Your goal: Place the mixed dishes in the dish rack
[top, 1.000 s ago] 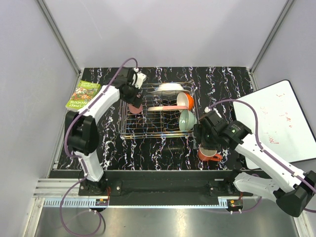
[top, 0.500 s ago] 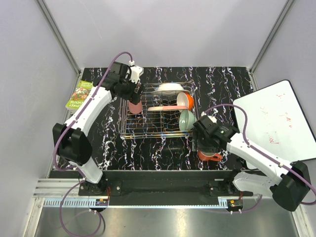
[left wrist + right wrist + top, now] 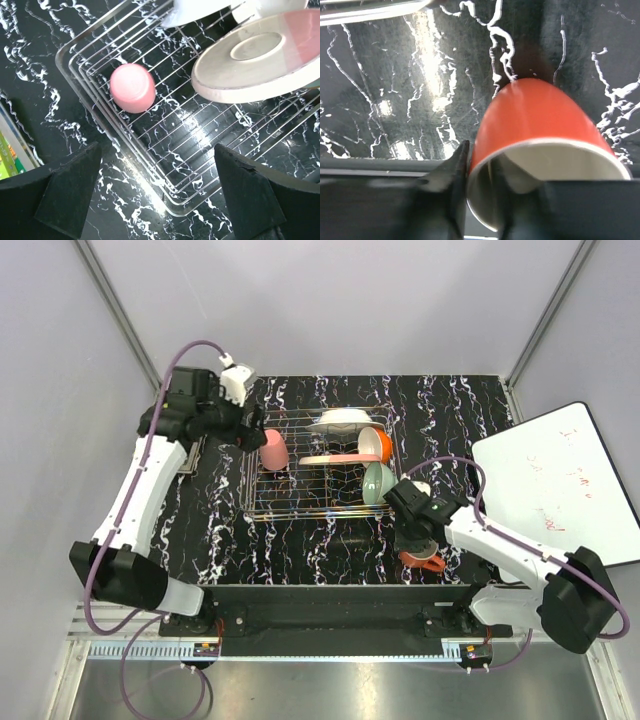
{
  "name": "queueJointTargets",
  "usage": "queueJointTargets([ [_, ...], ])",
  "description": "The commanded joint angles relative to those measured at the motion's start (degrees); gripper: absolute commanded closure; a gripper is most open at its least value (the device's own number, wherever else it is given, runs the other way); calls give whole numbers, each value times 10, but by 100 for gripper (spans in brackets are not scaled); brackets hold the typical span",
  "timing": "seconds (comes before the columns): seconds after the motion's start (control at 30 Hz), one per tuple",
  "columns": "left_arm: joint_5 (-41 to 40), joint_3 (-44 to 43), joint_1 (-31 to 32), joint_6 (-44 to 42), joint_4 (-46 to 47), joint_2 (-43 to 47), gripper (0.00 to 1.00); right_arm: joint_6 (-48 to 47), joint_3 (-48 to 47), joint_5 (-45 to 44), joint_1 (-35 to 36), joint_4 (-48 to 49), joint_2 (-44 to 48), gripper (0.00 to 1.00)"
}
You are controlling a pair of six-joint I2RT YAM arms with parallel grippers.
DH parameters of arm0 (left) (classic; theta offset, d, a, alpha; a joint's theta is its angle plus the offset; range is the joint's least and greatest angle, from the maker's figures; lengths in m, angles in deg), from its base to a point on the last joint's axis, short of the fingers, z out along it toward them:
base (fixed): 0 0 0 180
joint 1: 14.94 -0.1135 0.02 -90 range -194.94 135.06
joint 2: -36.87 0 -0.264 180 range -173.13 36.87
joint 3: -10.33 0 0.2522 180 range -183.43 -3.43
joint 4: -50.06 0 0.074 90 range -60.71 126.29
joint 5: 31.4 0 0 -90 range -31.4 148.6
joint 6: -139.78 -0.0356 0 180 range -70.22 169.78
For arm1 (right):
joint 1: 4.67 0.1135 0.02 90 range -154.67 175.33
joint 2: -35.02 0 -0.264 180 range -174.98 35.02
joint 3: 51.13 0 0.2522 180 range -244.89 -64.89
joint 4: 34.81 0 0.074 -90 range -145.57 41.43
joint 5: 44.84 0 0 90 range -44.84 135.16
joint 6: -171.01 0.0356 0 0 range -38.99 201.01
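The bench [image 3: 330, 540] is black with white marble veining, and the dish rack [image 3: 300, 502] is bare silver wire. The cup [image 3: 132, 87] is pink, one plate [image 3: 340, 420] white, the other plate [image 3: 330, 458] peach-pink, one bowl [image 3: 375, 445] orange, the other bowl [image 3: 378, 482] pale green. The mug [image 3: 540, 115] is orange outside and cream inside.

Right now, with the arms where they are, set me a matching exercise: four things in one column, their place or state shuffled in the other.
1. pink cup
2. orange mug
3. pale green bowl
4. left gripper

A. at the right end of the rack
B. open, holding nothing
C. on the table, outside the rack
D. at the rack's left end

Pairs: 1-D, 2-C, 3-A, 4-B
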Motion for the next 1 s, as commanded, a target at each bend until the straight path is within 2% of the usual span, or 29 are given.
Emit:
queueJointTargets([
  [0.0,94,18,-50,-2,9,31,1,0,-9,13,6,17,10,90],
  [0.1,104,31,-74,-15,9,57,1,-10,-29,29,6,16,41,100],
  [0.23,134,38,-99,-27,-1,83,1,-69,-89,78,6,37,91,100],
  [0.27,149,36,-103,-29,-7,86,1,-80,-102,113,6,43,94,100],
  [0.4,206,27,-121,-30,-7,88,1,-111,-173,165,6,66,107,100],
  [0.47,230,16,-121,-20,5,84,1,-135,-234,178,6,70,96,100],
  [0.6,263,-23,-135,22,16,66,1,-143,-319,230,5,147,63,100],
  [0.83,294,-26,-135,70,29,50,1,-139,-389,281,3,282,-16,100],
  [0.97,322,-9,-134,91,61,62,1,-78,-407,373,-18,370,-62,100],
])
